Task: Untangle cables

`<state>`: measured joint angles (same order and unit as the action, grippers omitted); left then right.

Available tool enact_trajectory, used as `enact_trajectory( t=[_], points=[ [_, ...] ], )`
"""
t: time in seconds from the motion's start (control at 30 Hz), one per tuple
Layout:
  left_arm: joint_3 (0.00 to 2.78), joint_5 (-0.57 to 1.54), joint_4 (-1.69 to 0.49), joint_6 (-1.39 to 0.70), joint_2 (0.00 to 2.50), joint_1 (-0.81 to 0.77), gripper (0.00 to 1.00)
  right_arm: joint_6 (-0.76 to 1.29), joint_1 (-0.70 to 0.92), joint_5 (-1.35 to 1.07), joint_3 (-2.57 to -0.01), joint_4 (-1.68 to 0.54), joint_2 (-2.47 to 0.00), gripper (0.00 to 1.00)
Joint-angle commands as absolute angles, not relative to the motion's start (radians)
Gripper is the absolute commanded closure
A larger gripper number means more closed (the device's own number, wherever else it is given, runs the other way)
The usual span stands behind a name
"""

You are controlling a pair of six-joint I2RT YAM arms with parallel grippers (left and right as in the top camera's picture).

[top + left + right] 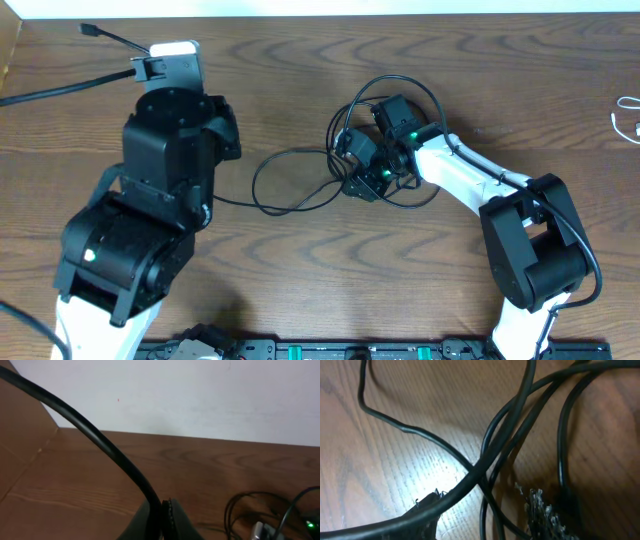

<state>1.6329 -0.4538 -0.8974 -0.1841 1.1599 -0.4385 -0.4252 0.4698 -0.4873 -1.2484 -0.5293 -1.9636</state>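
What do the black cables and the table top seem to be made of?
Black cables: probably rubber or plastic sheathing, smooth and faintly glossy; they bend in loose loops. Table top: wood or wood-look laminate, brown with clear grain lines and a satin sheen where light falls.

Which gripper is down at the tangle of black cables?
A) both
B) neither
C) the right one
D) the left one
C: the overhead view shows the right gripper in the black cables, while the left arm stands apart from them.
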Motion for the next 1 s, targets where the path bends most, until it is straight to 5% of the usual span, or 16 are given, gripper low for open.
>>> enact_trajectory(
  t=[0.0, 0.23, 0.53, 0.73, 0.97],
  points=[
    [1.640, -0.451, -0.906, -0.232, 1.169, -0.433, 0.92, -0.412, 0.476, -0.437, -1.246, -0.523, -1.971, 0.48],
    [1.640, -0.433, -0.918, -0.235, 1.181, -0.433, 0.92, -0.412, 0.477, -0.424, -1.246, -0.522, -1.994, 0.68],
    [1.640, -0.433, -0.920, -0.250, 1.185, -0.433, 0.92, -0.412, 0.477, -0.424, -1.246, -0.520, -1.994, 0.79],
    [1.640, -0.429, -0.920, -0.250, 1.190, -0.433, 0.92, -0.412, 0.477, -0.424, -1.246, -0.520, -1.994, 0.98],
    [1.640, -0.426, -0.920, -0.258, 1.190, -0.433, 0.92, -0.305, 0.466, -0.426, -1.280, -0.527, -1.976, 0.99]
  ],
)
